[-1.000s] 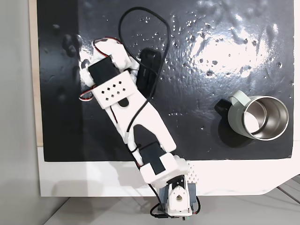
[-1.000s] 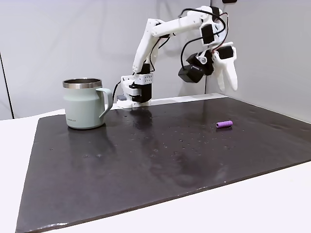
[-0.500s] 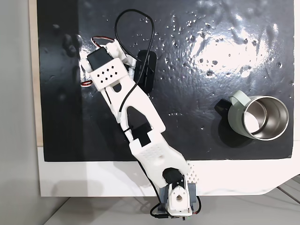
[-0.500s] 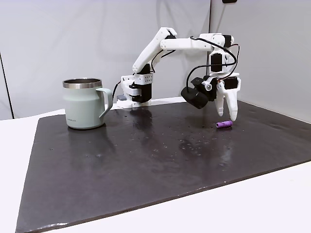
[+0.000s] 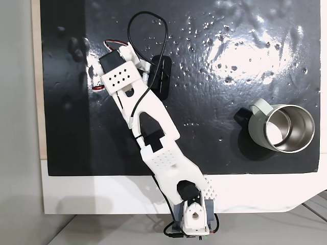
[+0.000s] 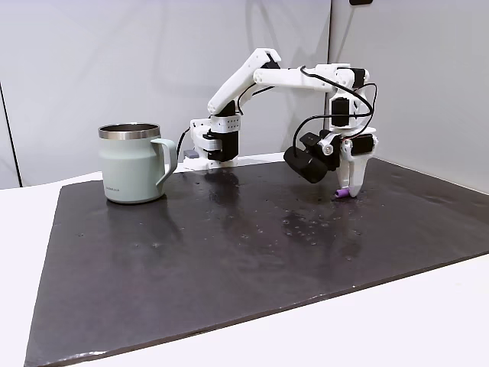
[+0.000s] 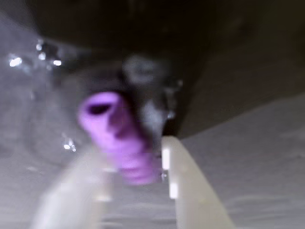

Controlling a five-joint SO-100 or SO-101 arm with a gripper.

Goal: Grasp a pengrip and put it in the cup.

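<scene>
In the wrist view the light-purple pengrip (image 7: 119,136) lies lengthwise between my two pale fingers (image 7: 190,191), which press against its sides. My gripper (image 6: 345,191) is down on the black mat at the right of a fixed view, shut on the pengrip (image 6: 341,196), whose end peeks out at the fingertips while it rests on the mat. The sage-green cup (image 6: 131,172) stands upright far to the left, well apart from the gripper. Seen from above, the cup (image 5: 259,109) sits at the right and my arm (image 5: 148,127) covers the pengrip.
The black mat (image 6: 229,260) has shiny bumps and covers most of the white table. A black camera block (image 6: 306,162) hangs beside the gripper. The arm's base (image 5: 193,217) stands at the table's near edge in the view from above.
The gripper dropped from high above the mat down onto the pengrip. Its fingers narrowed around it, and the pengrip shifted slightly left in the side view.
</scene>
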